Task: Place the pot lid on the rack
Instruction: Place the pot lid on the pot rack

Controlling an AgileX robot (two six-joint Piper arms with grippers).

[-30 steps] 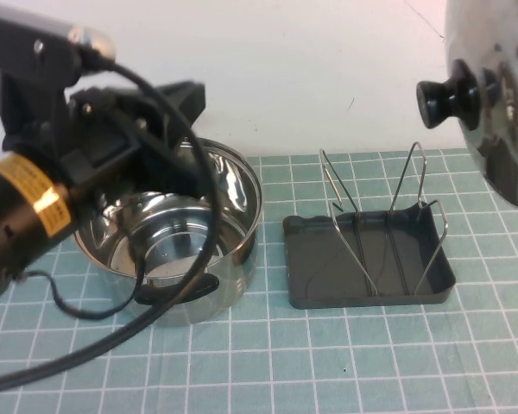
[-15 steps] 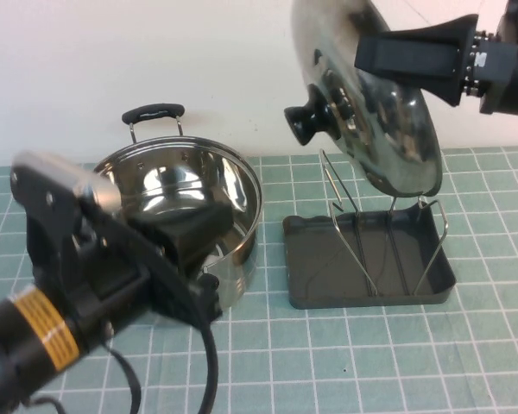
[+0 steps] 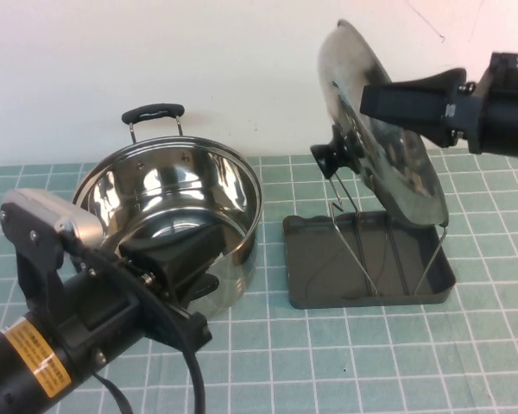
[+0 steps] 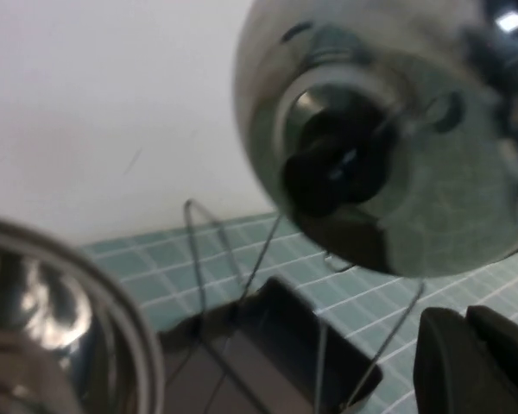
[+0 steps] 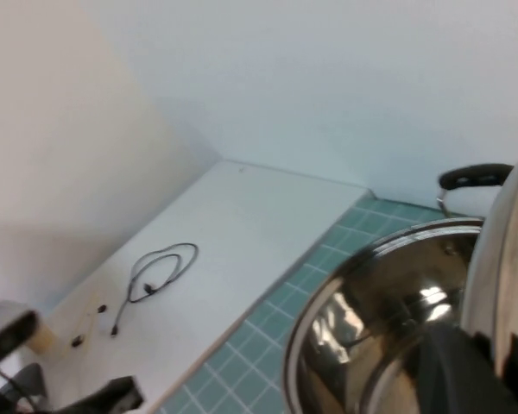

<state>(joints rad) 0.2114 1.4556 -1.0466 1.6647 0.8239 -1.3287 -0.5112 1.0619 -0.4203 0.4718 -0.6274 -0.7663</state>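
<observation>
The pot lid (image 3: 388, 164) stands on edge, tilted, over the rack (image 3: 306, 276). Its black knob (image 3: 328, 159) faces the pot. Its lower rim sits among the tops of the wire loops (image 3: 350, 220). My right gripper (image 3: 367, 102) comes in from the right and is shut on the lid's upper rim. The lid's rim shows in the right wrist view (image 5: 509, 259). My left gripper (image 3: 177, 254) is shut and empty, low at the front left, in front of the pot. The left wrist view shows the lid (image 4: 432, 198), the knob (image 4: 328, 168) and the rack (image 4: 268, 345).
The steel pot (image 3: 173, 207) with two black handles stands open left of the rack, and also shows in the right wrist view (image 5: 371, 319). The green grid mat (image 3: 354, 362) covers the table. A white wall (image 3: 198, 60) rises close behind.
The right gripper has brought the lid down and to the left, so its lower rim is now among the wire loops. The left arm has moved down.
</observation>
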